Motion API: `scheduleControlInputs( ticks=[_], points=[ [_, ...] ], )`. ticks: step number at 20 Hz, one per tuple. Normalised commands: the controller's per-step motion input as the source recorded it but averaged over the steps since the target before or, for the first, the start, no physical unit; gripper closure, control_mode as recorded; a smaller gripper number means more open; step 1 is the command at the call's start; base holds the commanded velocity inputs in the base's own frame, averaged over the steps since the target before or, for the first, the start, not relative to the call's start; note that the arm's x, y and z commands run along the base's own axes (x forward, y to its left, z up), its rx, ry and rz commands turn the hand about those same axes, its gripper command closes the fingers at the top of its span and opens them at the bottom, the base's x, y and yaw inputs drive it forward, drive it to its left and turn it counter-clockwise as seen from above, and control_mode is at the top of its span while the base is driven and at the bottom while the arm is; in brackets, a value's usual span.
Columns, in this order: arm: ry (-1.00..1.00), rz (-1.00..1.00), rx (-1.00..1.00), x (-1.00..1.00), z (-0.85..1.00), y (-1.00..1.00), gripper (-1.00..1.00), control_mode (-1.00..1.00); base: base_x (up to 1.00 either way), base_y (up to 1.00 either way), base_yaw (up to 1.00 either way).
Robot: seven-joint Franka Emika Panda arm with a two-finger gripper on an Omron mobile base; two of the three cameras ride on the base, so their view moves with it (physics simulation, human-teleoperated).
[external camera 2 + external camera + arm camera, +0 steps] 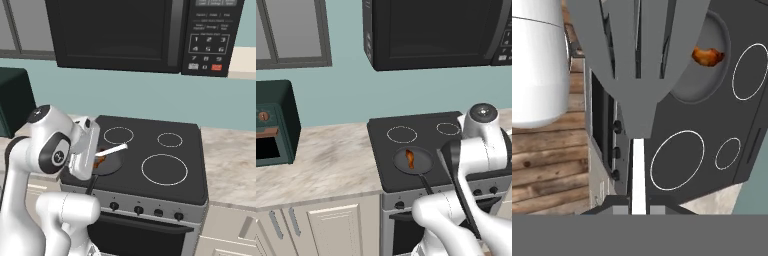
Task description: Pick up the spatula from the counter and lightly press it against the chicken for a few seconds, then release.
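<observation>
We find the pincer (pixel 638 205) clenched on the pale handle of the grey slotted spatula (pixel 639 102). In the hand view the handle rises from between the finger tips at bottom centre, and the broad head spreads across the upper middle of the frame. The small browned piece of chicken (pixel 708 56) lies in the round dark grey frying pan (pixel 712 85) at the upper right of that view. The chicken's left end meets the head's right edge. The head hides the pan's left part from this camera.

In the left base view the spatula is mostly hidden behind the arm, at centre right. Its long handle just shows at the right edge, beyond the white arm. The chicken sits mid-pan. The pan's thin black handle points toward the front edge of the black glass cooktop (pixel 383 150), above the row of knobs (pixel 139 210).

A black microwave (pixel 431 32) hangs along the top of the frame over the cooktop. A dark green toaster oven (pixel 276 125) stands at the left edge on the marbled beige countertop (pixel 331 160), well apart from the pan. The arm's links cover the cooktop's right part in this view.
</observation>
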Motion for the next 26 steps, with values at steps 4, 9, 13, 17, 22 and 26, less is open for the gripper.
scheduleControlInputs(
  ticks=[4, 9, 13, 17, 22, 26],
  points=[
    [-0.02, 0.00, -0.05, 0.08, -0.03, 0.07, 1.00, -1.00, 0.00, 0.00, 0.00],
    [-0.01, 0.00, -0.04, 0.14, -0.08, 0.04, 1.00, -1.00, 0.00, 0.00, 0.00],
    [0.00, 0.00, -0.03, 0.24, -0.13, 0.02, 1.00, -1.00, 0.00, 0.00, 0.00],
    [0.00, 0.00, -0.02, 0.32, -0.16, 0.04, 1.00, -1.00, 0.00, 0.00, 0.00],
    [0.00, 0.00, -0.02, 0.29, -0.15, 0.03, 1.00, -1.00, 0.00, 0.00, 0.00],
    [0.00, 0.00, -0.02, 0.27, -0.10, 0.00, 1.00, -1.00, 0.00, 0.00, 0.00]
  ],
)
